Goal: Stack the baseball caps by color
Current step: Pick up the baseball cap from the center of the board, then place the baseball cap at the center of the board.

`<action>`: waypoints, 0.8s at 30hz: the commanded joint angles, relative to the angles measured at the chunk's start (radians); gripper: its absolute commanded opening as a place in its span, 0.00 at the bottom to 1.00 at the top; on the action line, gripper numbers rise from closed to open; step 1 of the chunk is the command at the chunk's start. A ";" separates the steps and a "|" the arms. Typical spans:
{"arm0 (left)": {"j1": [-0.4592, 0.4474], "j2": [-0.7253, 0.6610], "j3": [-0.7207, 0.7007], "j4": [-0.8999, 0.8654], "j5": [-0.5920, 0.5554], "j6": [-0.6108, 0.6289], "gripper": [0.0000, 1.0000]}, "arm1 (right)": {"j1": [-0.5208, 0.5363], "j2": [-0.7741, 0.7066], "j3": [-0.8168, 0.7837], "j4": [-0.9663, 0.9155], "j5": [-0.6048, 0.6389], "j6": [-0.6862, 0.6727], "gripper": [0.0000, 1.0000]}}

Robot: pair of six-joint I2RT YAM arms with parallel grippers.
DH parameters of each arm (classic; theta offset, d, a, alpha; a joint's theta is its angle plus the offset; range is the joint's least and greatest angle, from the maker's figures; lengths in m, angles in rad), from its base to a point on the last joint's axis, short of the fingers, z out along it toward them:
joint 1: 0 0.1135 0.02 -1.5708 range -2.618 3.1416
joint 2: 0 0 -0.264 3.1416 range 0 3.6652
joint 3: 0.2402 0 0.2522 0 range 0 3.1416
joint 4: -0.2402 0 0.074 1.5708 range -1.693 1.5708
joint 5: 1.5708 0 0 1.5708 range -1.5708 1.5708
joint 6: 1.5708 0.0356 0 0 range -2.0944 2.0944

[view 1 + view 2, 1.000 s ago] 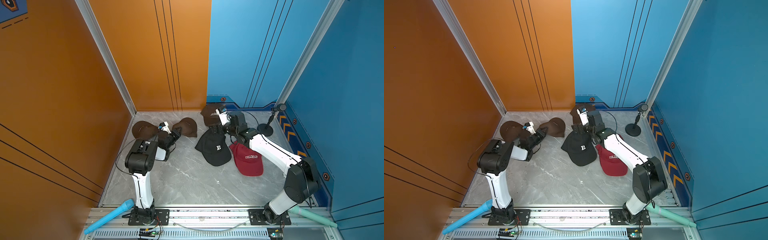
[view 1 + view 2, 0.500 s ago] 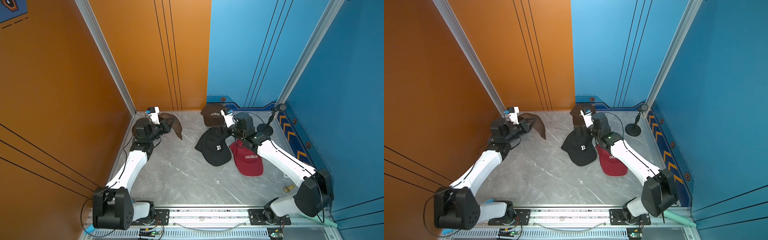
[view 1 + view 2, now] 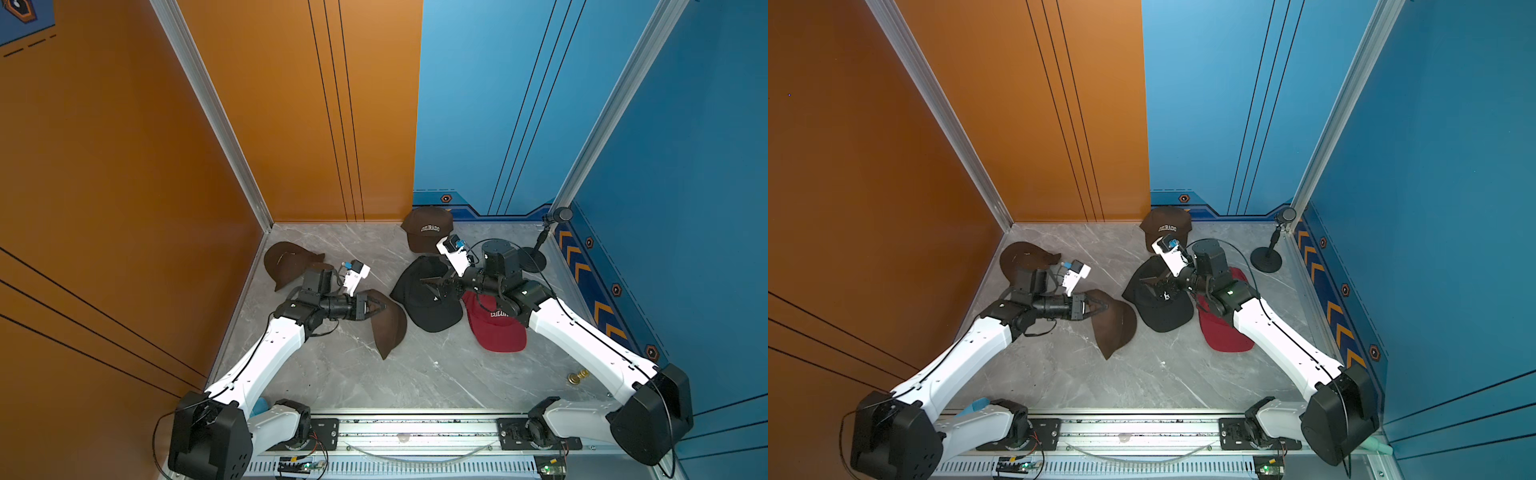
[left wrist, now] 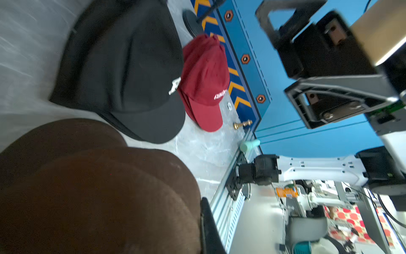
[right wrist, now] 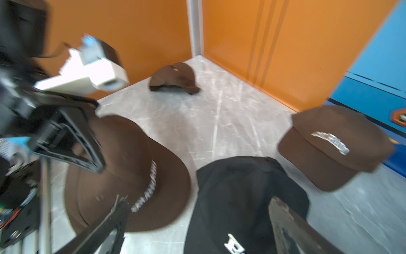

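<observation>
We work on a grey marbled floor (image 3: pixel 374 382) closed in by orange walls (image 3: pixel 291 124) on one side and blue walls (image 3: pixel 478 104) on the other. The left gripper (image 3: pixel 377 308) is clamped tight on the crown edge of a dark brown cap (image 3: pixel 390 328), which hangs from it with the brim pointing down. Whether the brim tip brushes the floor we cannot tell from the top views.

A second brown cap (image 3: pixel 286 264) lies by the orange side, and a brown COLORADO cap (image 3: pixel 428 228) sits against the back wall, well apart from it. The right gripper (image 3: pixel 430 287) is spread wide above the black R cap (image 3: pixel 436 318) and holds nothing. In the right wrist view its fingers (image 5: pixel 283 222) straddle the black crown without pinching it. A red cap (image 3: pixel 496 332) lies just beside the black one, partly under the right arm.

We judge the step in hand to be bringing the held cap to the right gripper by the black cap. To do it well, we should:
- raise it until the drooping brim clears the floor
- turn it so a free edge faces the right gripper
- bring that edge squarely between the right fingers
- release only once the right gripper has hold of it

The black cap is near, so we give the right arm room.
</observation>
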 commanded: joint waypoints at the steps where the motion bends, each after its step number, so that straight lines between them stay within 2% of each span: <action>1: -0.002 -0.059 -0.012 -0.011 0.078 0.034 0.00 | 0.027 0.000 0.008 -0.076 -0.120 -0.089 1.00; 6: 0.038 -0.104 -0.022 -0.124 0.095 0.085 0.00 | 0.089 0.042 0.017 -0.111 -0.232 -0.191 1.00; 8: 0.063 -0.090 -0.021 -0.205 0.080 0.126 0.00 | 0.125 0.063 0.018 -0.113 -0.229 -0.230 1.00; 11: 0.087 -0.058 -0.021 -0.230 -0.006 0.119 0.01 | 0.163 0.126 0.063 -0.169 -0.193 -0.270 1.00; 13: 0.123 -0.025 -0.011 -0.263 -0.076 0.117 0.09 | 0.181 0.176 0.103 -0.211 -0.180 -0.287 1.00; 16: 0.153 0.013 -0.008 -0.285 -0.119 0.119 0.26 | 0.216 0.224 0.129 -0.217 -0.172 -0.304 1.00; 19: 0.155 0.022 0.000 -0.308 -0.166 0.125 0.70 | 0.229 0.261 0.147 -0.203 -0.172 -0.310 1.00; 20: 0.155 0.019 0.003 -0.317 -0.183 0.127 0.78 | 0.232 0.275 0.153 -0.199 -0.173 -0.311 1.00; 22: 0.158 0.012 0.004 -0.332 -0.218 0.131 0.84 | 0.237 0.303 0.169 -0.199 -0.179 -0.316 1.00; 24: 0.164 -0.004 0.015 -0.356 -0.268 0.138 0.85 | 0.246 0.331 0.185 -0.206 -0.182 -0.335 1.00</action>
